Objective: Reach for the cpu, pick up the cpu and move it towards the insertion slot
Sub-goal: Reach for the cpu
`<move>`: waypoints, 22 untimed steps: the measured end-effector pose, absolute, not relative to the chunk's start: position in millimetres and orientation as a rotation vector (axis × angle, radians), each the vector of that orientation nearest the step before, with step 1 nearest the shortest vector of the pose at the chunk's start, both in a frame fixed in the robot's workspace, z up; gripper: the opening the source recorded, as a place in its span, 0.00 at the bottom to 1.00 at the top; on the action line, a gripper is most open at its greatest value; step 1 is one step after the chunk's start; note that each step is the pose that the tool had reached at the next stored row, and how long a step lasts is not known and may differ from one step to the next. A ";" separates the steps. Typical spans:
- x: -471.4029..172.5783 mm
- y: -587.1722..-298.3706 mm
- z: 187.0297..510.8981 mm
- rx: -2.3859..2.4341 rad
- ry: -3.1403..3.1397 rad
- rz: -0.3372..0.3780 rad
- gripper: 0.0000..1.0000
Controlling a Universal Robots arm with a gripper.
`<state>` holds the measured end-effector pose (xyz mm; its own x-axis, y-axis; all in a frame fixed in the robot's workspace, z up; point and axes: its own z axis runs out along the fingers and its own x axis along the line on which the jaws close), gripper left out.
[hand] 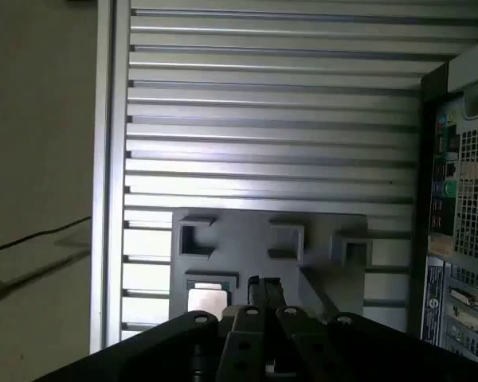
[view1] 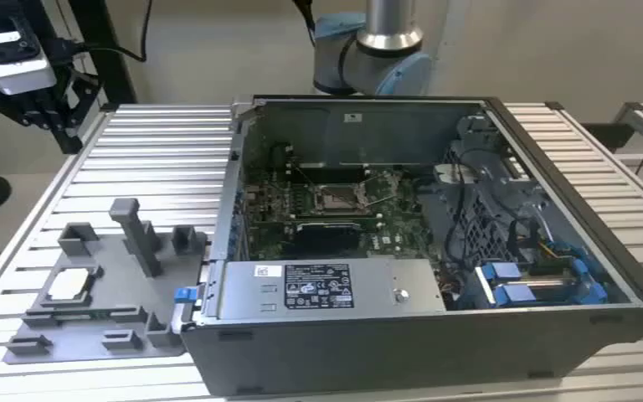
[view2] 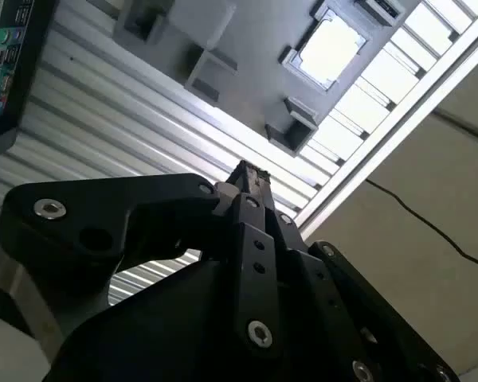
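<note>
The cpu is a pale square chip lying flat in a recess of the grey fixture plate, at the exterior view's left. In both wrist views it lies some way off from the fingertips: cpu, cpu. My gripper hangs high over the table's far left corner, well apart from the chip. Its black fingers stand pressed together with nothing between them, as at the gripper. The insertion slot, a silver-framed socket, sits in the green motherboard inside the case.
The open computer case takes up the table's middle and right, with a power supply and blue-clipped drive bays. Upright grey blocks stand on the fixture plate. The slatted table's edge runs beside the plate.
</note>
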<state>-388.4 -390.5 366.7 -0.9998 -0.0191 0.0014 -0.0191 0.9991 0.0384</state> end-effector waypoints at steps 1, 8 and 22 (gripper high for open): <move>-388.4 -390.4 366.8 0.030 -3.139 -0.060 0.00; -388.4 -390.4 366.8 0.030 -3.139 -0.055 0.00; -410.1 -398.3 366.7 0.029 -3.143 -0.059 0.00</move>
